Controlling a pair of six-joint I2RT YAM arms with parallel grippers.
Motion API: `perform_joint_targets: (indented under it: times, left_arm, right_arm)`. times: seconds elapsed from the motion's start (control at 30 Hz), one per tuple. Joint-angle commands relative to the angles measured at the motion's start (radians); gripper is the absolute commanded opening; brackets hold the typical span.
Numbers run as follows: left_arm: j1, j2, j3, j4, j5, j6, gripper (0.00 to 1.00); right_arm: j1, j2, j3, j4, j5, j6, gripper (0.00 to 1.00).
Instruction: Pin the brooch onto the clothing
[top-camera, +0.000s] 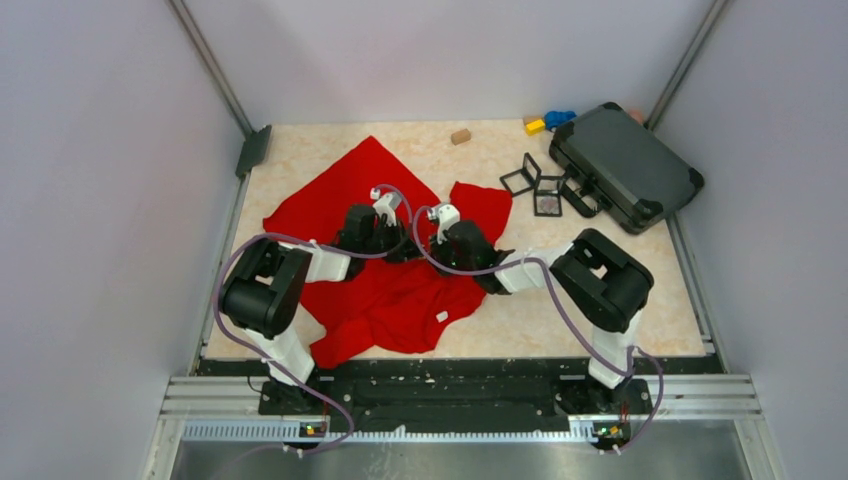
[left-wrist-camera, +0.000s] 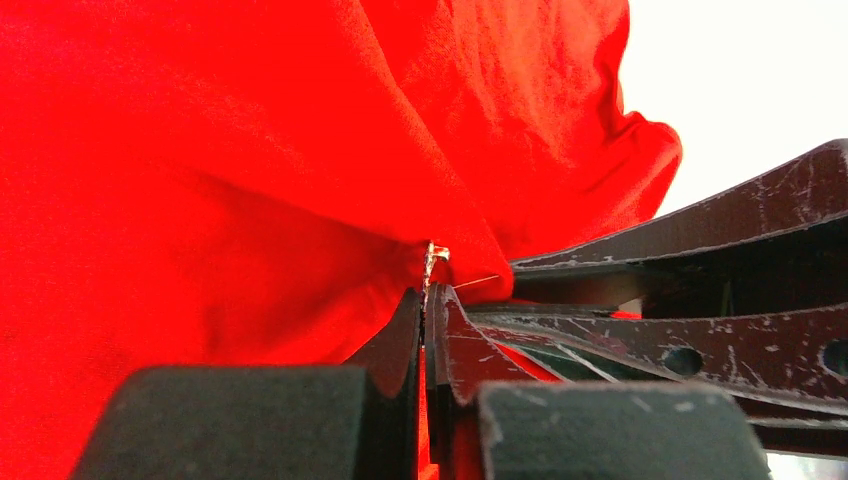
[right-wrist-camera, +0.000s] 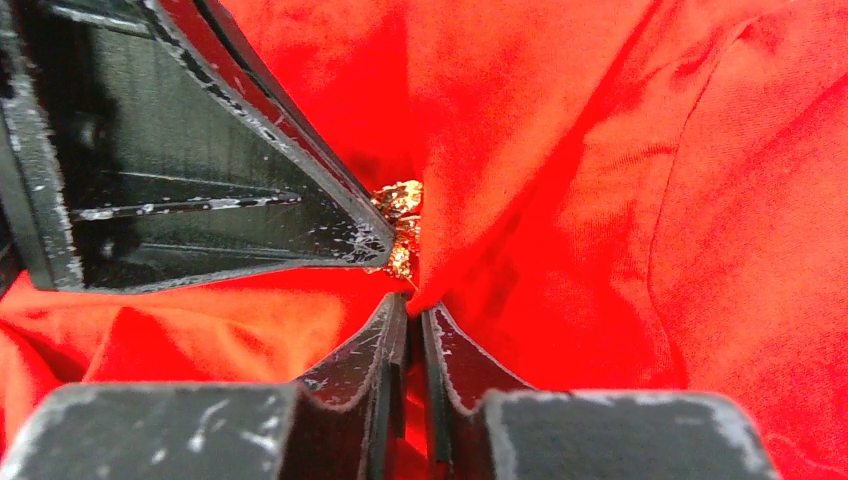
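The only label in sight is a small white tag (top-camera: 441, 316) on the near part of the clothing (top-camera: 400, 300), too small to read. The red clothing lies rumpled across the middle of the table (top-camera: 560, 320). Its near hem comes close to the table's front edge, and one corner reaches toward the far left. Both arms meet over its centre. The left gripper (left-wrist-camera: 425, 300) has its jaws pressed together, with the gold brooch (right-wrist-camera: 400, 225) pinched at their very tips, right against a raised fold of cloth. The right gripper (right-wrist-camera: 410, 315) faces it, its jaws nearly together and clamped on that same fold just beside the brooch. Bare tabletop lies to the right of the clothing and along the far edge. A black case (top-camera: 620, 165) fills the far right corner, with black wire frames (top-camera: 535, 185) touching it. A brown block (top-camera: 460, 135), a yellow block (top-camera: 535, 127) and a blue block (top-camera: 560, 118) sit along the far edge.
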Motion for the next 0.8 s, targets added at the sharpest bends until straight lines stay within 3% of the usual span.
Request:
perform_joint_targets:
  times: [0.0, 0.03, 0.4, 0.77]
  left_arm:
    - [0.005, 0.012, 0.005, 0.056, 0.025, -0.004, 0.00]
    - [0.004, 0.012, 0.005, 0.058, 0.029, -0.002, 0.00]
    - [0.003, 0.005, -0.014, 0.132, 0.097, -0.008, 0.00]
    - [0.002, 0.004, -0.026, 0.170, 0.114, -0.020, 0.00]
  right_arm:
    - [0.011, 0.030, 0.041, 0.061, -0.002, -0.015, 0.05]
    - [0.011, 0.033, 0.041, 0.066, -0.021, -0.018, 0.00]
    - [-0.008, 0.095, 0.068, 0.074, -0.189, -0.032, 0.00]
    - [-0.019, 0.050, 0.081, 0.000, -0.180, -0.055, 0.00]
